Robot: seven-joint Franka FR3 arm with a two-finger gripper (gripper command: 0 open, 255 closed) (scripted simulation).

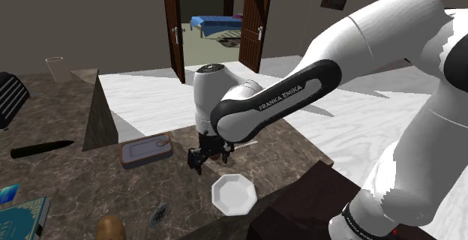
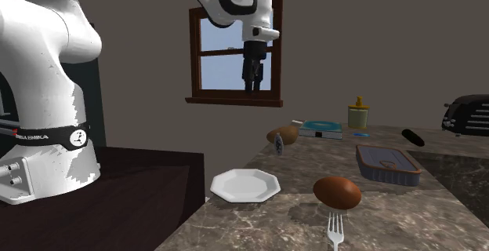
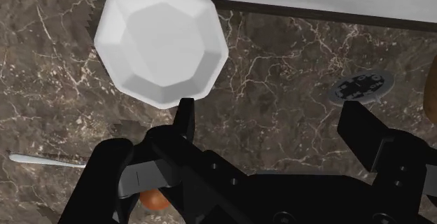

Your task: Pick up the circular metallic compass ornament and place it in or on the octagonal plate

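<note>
The claw [image 3: 269, 114] is hanging wide open here, its two black fingers [image 3: 184, 117] standing well apart with nothing but bare counter between them. The wrist view is looking straight down on a dark brown marbled counter [image 3: 280, 54] with pale veins running through it. The second exterior view is giving us the height instead, with the claw [image 2: 251, 81] hovering well above the surface in front of a wooden-framed window [image 2: 235, 53]. Just past one fingertip, the white octagonal plate [image 3: 161, 44] is sitting matte and faceted near the counter's edge. Off beyond the other finger, apart from the plate, the compass ornament [image 3: 361, 87] is lying flat, a grey disc with dark cut-out patterning. From the shoulder view it is showing as a small dark round [image 1: 158, 216] to the left of the plate [image 1: 234, 194], with the claw [image 1: 210, 158] above and between them. The low side camera is catching it as a thin sliver [image 2: 280, 146] beside a brown potato [image 2: 284, 135]. Further out, a smooth brown egg [image 2: 337, 192] is resting by a fork [image 2: 335, 230], and a rounded rectangular tin [image 2: 388, 163] is lying beyond them.
</note>
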